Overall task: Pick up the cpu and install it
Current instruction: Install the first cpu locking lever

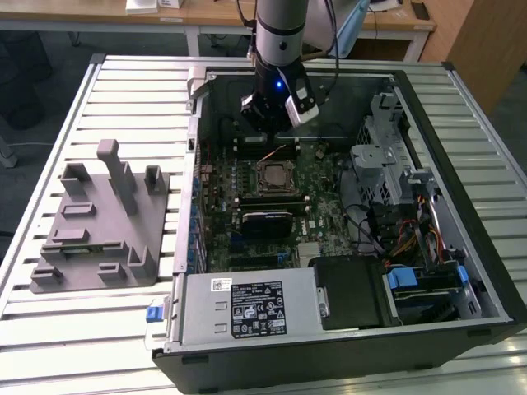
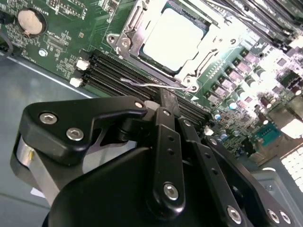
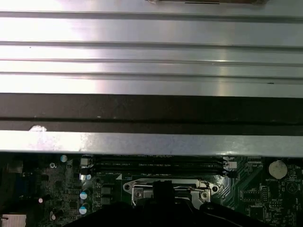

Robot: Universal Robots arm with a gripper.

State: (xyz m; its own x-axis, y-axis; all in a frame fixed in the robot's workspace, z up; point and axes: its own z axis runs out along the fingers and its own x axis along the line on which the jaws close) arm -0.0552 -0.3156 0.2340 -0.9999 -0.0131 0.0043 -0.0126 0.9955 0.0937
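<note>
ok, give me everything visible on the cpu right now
The cpu is a flat square chip with a pale silver, metallic-looking top plate, glaring bright in the second wrist view. It lies flat in the motherboard socket, framed by the socket's metal bracket; a thin wire lever runs along one side of the frame. In the exterior view it sits mid-board inside the open computer case, between memory slots. The gripper hangs just beside the socket, not touching the chip.
</note>
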